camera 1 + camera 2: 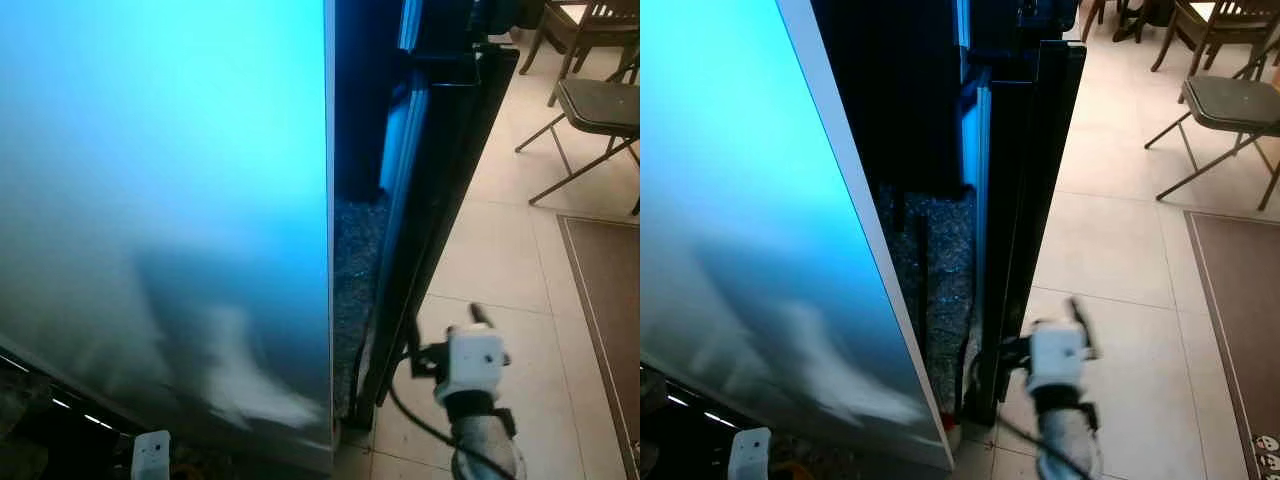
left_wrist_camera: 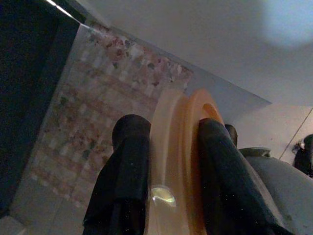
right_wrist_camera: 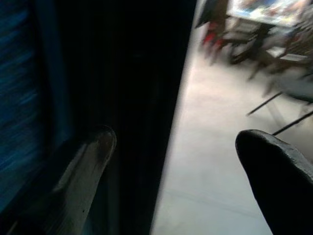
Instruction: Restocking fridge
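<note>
The fridge door [image 1: 160, 200] glows cyan toward 12 o'clock and fades to grey, with pale smeared reflections, toward 6 o'clock; its edge is white. At 3 o'clock of it the second door [image 1: 440, 200] is glossy black with a blue-lit strip. Between them shows a dark speckled surface [image 1: 355, 270]. The floor [image 1: 500, 240] is cream tile with thin grey joints, and a brown mat [image 1: 605, 300] with a darker border lies at 4 o'clock. The folding chair [image 1: 595, 105] has a dark grey seat on a thin dark frame. The right gripper [image 3: 176, 147] has black fingers on a white wrist block; the left gripper [image 2: 168, 147], black-fingered, clasps a translucent pale-orange item [image 2: 178, 161] above a pink-and-white floral mat on the floor.
</note>
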Available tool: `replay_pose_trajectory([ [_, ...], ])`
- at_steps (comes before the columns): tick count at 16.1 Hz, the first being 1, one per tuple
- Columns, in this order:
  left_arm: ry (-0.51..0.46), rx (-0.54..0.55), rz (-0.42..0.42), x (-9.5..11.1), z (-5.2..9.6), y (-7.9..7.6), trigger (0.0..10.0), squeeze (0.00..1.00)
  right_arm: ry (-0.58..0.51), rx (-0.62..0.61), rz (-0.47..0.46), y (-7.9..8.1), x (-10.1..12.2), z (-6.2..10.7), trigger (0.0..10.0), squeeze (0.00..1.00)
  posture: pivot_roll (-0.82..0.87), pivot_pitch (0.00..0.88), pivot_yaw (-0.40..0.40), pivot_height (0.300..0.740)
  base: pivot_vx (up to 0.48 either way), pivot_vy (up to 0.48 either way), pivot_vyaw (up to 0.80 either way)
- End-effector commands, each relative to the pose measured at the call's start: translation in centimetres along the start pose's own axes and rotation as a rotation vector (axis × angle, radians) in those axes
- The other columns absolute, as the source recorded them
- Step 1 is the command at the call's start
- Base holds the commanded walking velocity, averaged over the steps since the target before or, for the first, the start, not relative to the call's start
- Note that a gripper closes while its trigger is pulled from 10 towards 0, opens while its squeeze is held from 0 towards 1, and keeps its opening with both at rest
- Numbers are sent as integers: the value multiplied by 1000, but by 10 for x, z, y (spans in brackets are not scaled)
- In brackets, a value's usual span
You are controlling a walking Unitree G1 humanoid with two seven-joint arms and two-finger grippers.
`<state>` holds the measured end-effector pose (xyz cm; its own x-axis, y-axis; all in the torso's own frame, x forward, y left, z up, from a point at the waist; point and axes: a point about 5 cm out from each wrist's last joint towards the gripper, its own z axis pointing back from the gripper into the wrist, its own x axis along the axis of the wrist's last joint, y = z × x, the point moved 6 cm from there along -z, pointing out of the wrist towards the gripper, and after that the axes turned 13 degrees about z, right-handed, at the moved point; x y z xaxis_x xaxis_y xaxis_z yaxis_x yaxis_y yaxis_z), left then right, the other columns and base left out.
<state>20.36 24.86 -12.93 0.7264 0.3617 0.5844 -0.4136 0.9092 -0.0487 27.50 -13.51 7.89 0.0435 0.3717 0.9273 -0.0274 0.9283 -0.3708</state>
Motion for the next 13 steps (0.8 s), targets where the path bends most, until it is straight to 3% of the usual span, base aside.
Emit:
replay_pose_trajectory([
  [1, 11, 25, 8, -5, 1, 7, 10000, 0, 26, 57, -5, 10, -2, 3, 10000, 1000, -140, 56, 85, 740, 0, 0, 0],
  [2, 12, 26, 8, -5, 1, 7, 10000, 0, 36, 96, 12, 16, -4, 3, 10000, 1000, -139, 58, 83, 740, 0, 0, 0],
  [4, 11, 27, 11, -5, 1, 7, 10000, 0, 5, 55, 16, 8, 2, -3, 10000, 176, -133, 56, 83, 740, 0, 0, 0],
  [5, 10, 26, 15, -4, 1, 6, 10000, 0, -19, 42, 17, 4, 9, -10, 10000, 0, -139, 59, 87, 740, 0, 0, 0],
  [9, 10, 20, 11, -4, 1, 5, 10000, 0, -54, 88, 25, 10, 18, -22, 10000, 0, -133, 56, 87, 740, 0, 0, 0],
  [13, 10, 21, 11, -4, 1, 5, 10000, 0, -66, 186, 34, 27, 19, -22, 10000, 0, -137, 58, 86, 740, 0, 0, 0],
])
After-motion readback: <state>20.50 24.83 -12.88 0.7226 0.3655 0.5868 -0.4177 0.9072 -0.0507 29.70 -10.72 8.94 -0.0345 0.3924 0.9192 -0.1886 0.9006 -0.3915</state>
